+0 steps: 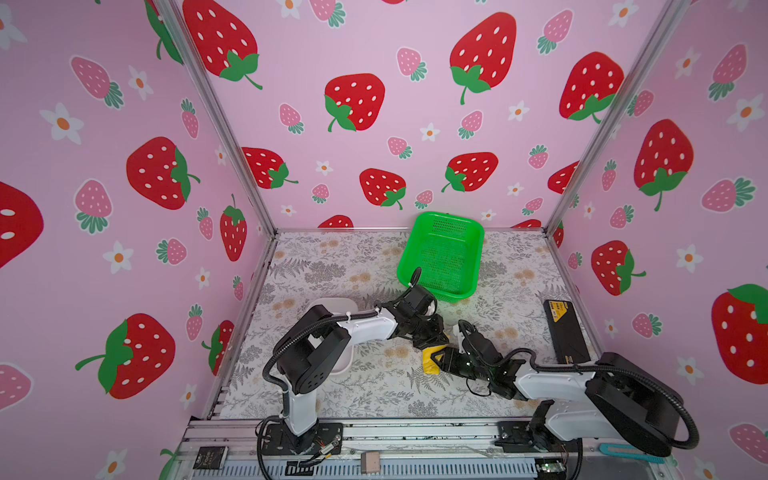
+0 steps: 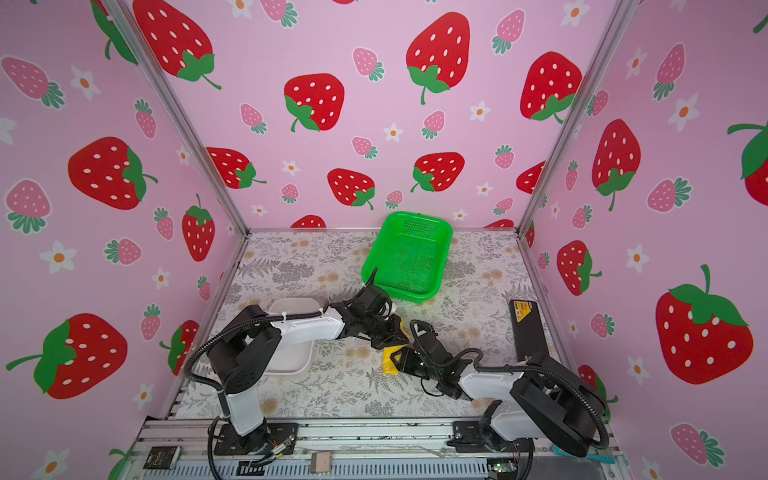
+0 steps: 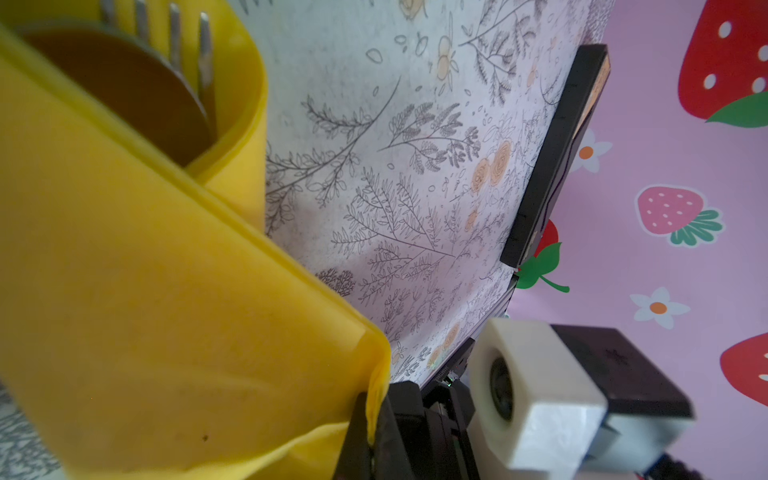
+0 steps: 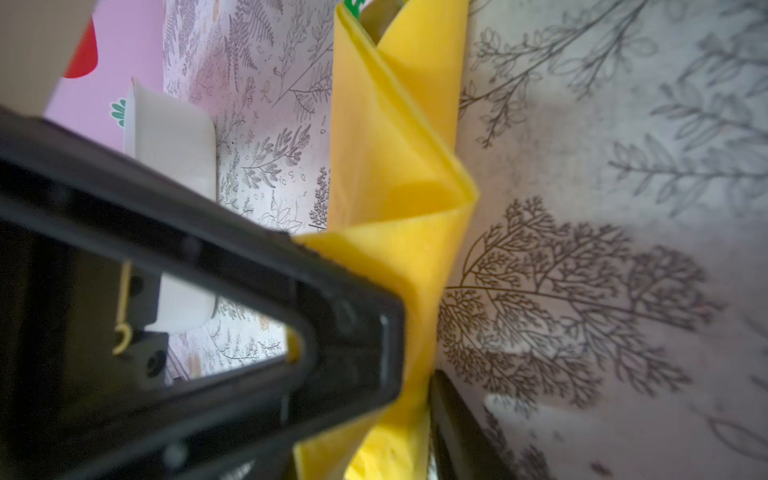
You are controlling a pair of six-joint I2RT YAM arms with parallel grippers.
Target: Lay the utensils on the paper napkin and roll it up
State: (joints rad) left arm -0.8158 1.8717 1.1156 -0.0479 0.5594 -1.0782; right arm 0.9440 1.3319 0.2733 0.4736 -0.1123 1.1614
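both top views sit high out front, looking down over the same whole table point(image 1: 374, 390), wrist cams crammed right against the napkin point(image 3: 145, 291)

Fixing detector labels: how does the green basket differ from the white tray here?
The green basket is perforated mesh; the white tray is solid and shallower. The basket stands at the back, near the wall; the tray lies at the left, partly under the left arm. Both are rounded rectangles on the floral table.
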